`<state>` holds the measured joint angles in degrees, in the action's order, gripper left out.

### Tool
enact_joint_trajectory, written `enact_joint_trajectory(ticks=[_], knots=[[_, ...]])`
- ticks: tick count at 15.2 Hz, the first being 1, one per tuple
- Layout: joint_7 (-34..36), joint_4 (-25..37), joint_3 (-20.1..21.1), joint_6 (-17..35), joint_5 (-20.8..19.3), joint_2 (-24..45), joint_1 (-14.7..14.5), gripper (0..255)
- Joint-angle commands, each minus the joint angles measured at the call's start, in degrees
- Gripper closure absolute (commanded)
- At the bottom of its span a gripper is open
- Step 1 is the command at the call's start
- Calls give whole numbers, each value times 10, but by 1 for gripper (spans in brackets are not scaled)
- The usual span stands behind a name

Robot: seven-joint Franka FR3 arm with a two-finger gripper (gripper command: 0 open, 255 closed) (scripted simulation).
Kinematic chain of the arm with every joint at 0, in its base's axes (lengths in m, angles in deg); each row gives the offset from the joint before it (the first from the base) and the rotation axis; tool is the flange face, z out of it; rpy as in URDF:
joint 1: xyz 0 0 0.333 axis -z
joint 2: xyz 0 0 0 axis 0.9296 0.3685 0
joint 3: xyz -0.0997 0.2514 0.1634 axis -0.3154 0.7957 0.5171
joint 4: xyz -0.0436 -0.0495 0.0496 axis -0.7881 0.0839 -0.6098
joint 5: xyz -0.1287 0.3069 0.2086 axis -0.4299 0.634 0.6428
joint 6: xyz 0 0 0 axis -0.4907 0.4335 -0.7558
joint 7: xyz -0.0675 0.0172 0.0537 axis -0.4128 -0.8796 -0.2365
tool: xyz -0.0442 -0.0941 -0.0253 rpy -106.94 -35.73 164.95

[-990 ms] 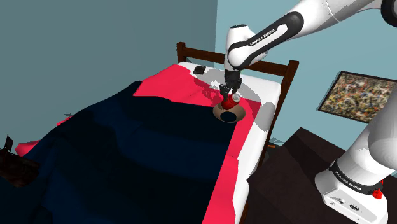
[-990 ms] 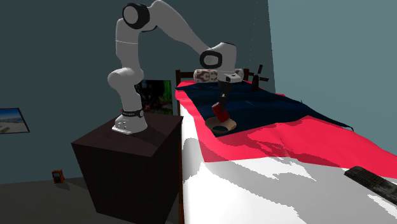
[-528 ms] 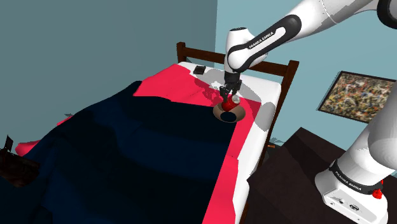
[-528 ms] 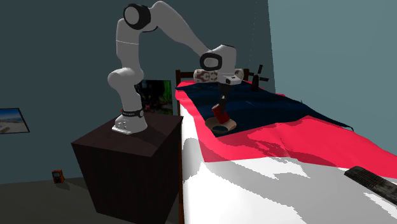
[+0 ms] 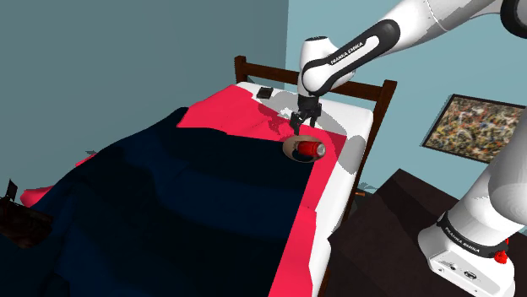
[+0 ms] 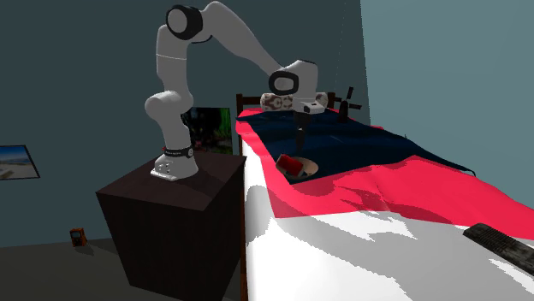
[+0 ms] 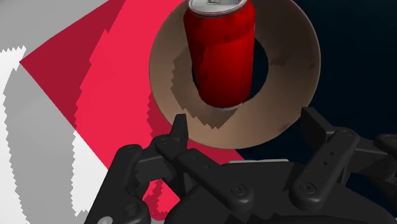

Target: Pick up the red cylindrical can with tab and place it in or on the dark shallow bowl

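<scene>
Wrist view: the fingers (image 7: 180, 130) stand released; the red can (image 7: 219, 51) lies in the brown bowl (image 7: 289, 76); best retreat straight upward.

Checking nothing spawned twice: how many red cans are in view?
1. The red can lies on its side in the brown bowl on the bed, below the open end effector. The dark blanket could hide more.
</scene>
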<state>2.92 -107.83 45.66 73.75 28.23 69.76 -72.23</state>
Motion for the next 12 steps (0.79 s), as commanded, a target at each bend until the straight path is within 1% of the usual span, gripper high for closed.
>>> enact_joint_trajectory(ticks=[1, 4, 12], knots=[[0, 7, 0, -18, 0, -11, 0, 0], [0, 29, 0, -67, 0, -39, 0, 0], [0, 29, 0, -67, 0, -39, 0, 0]])
